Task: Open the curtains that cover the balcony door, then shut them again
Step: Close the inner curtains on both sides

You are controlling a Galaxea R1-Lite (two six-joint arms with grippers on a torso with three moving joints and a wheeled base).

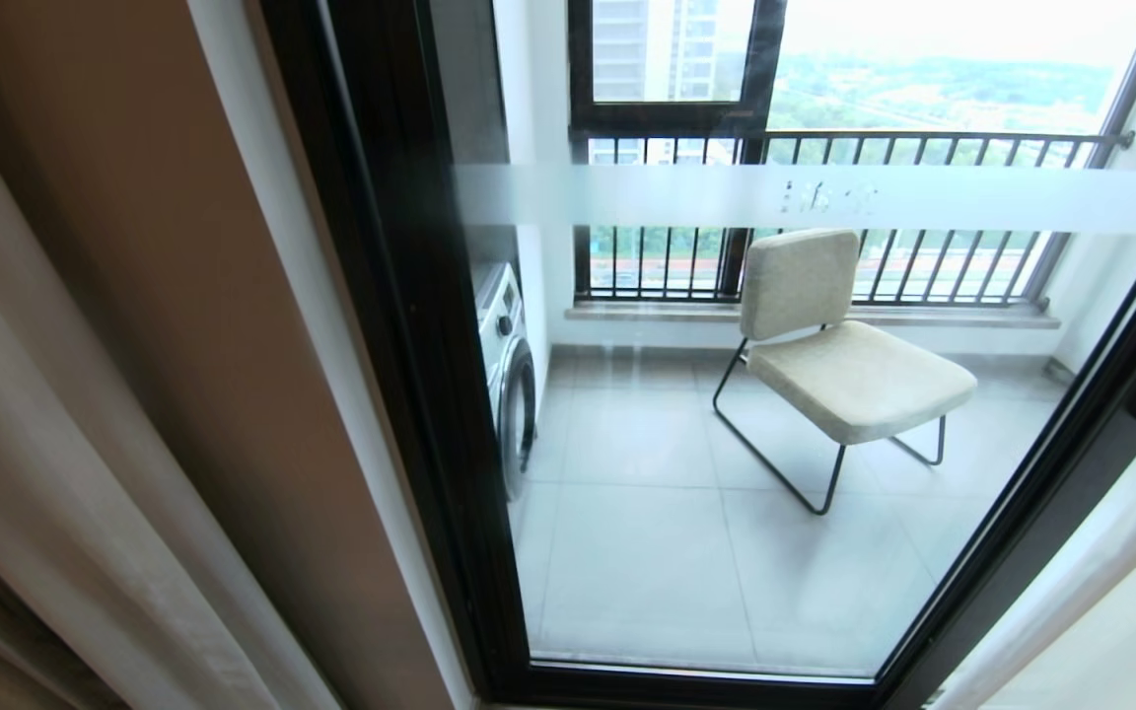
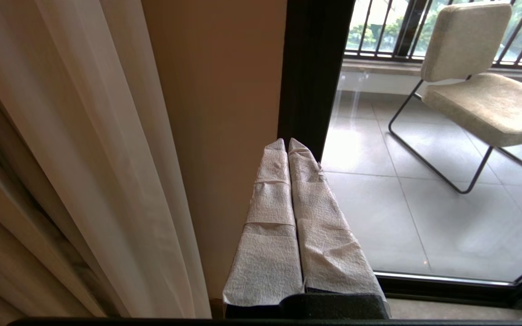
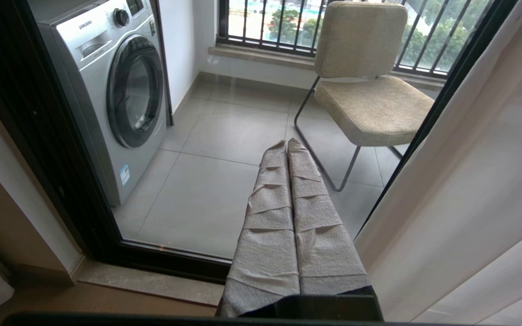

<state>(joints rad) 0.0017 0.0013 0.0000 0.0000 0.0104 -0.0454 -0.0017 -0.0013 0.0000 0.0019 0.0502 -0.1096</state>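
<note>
Head view showed the curtains (image 1: 55,473) drawn off the balcony door (image 1: 726,444); closing apparently remained, with the left end effector (image 2: 287,144) and the right end effector (image 3: 287,144) both clamped empty.

Right hand (image 3: 287,144) (fingers pressed together) faces the balcony door (image 3: 224,136).

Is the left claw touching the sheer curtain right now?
Apart. The left wrist view shows the left claw, shut, hanging clear of the sheer curtain, with a strip of bare tan wall between them.
</note>
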